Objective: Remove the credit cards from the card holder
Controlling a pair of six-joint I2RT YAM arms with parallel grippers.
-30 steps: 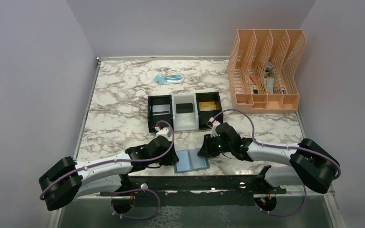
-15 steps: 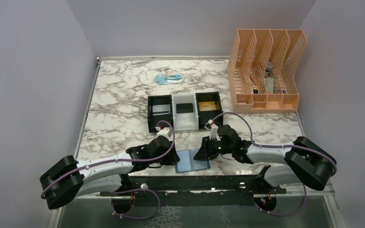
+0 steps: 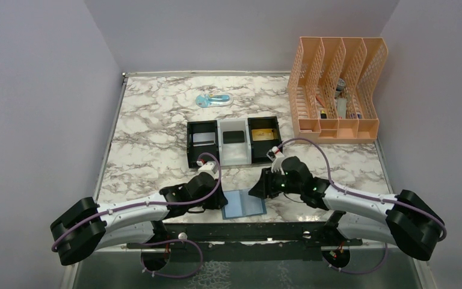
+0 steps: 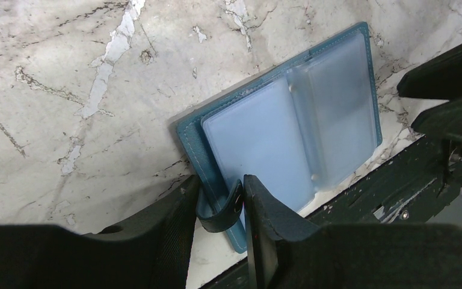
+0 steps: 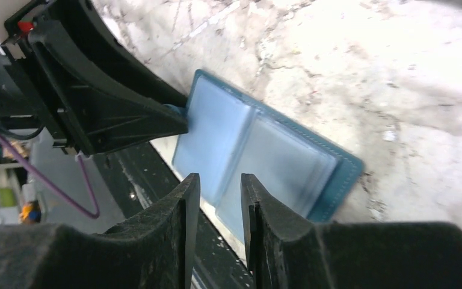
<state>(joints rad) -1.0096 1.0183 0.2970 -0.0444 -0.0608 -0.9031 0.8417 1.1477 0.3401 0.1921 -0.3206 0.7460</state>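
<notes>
Card holder point(image 3: 243, 204) lies open and flat on the marble-patterned table point(image 3: 150, 126). It sits at 6 o'clock on the surface, against the black mounting rail point(image 3: 246, 231) along the near edge. Its clear sleeves face up over a teal cover.

Left gripper point(image 4: 219, 195) sits at 9 o'clock of the card holder, jaws part open around the closure strap point(image 4: 219, 212) at that edge. Right gripper point(image 5: 219, 198) hangs over the 2 o'clock corner, jaws parted by a narrow gap with nothing between them.

A black-and-white three-compartment tray point(image 3: 233, 158) stands at 12 o'clock of the card holder, with a gold card point(image 3: 263, 135) in its right compartment. A peach file organizer point(image 3: 337, 90) occupies the table's 2 o'clock corner. Plain pale lilac walls point(image 3: 48, 90) enclose three sides.
</notes>
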